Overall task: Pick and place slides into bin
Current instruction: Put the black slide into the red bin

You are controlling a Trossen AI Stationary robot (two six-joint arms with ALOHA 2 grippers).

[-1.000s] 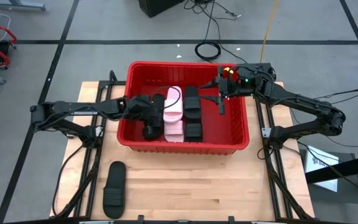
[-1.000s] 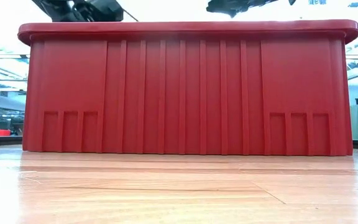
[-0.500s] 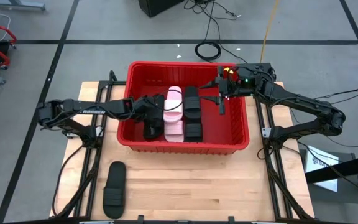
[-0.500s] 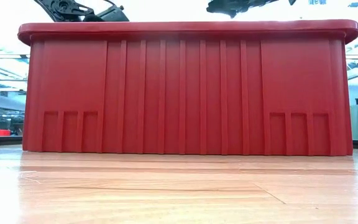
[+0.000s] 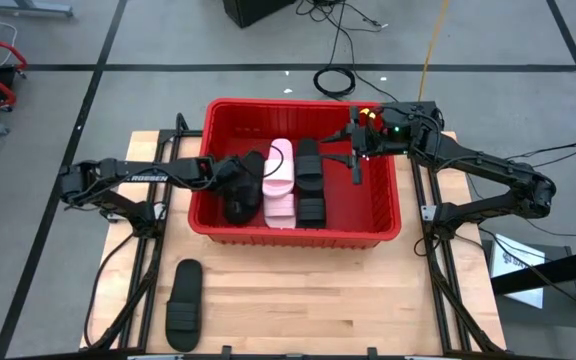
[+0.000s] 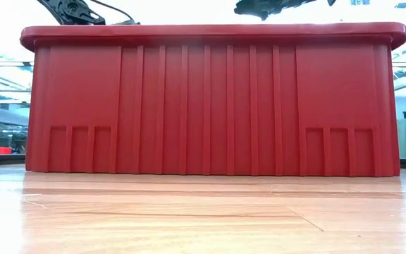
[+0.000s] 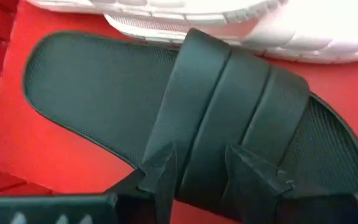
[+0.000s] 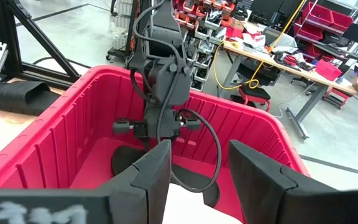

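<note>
Inside the red bin [image 5: 380, 215], the left gripper [image 7: 199, 171] lowers a black slide [image 7: 166, 118], its fingers pinching the ribbed strap, beside the pink slides [image 5: 279, 185], while the right gripper [image 5: 355, 160] hovers, fingers parted and empty, and one black slide [image 5: 183, 303] waits on the table [image 5: 308, 300].

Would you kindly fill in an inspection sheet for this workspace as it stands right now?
Surface: wooden table, bare apart from the items below.
Job's things: red bin at the table's far side; inside it, black slides and two pale pink slides; one black slide on the table, near the front left corner.
Clutter: nothing seen.
Grippers: left gripper inside the bin, fingers closed on a black slide's strap; right gripper open, holding nothing, above the bin's right part.
Cables: coiled black cable on the floor beyond the table.
Surroundings: grey floor; workbenches in the right wrist view.
</note>
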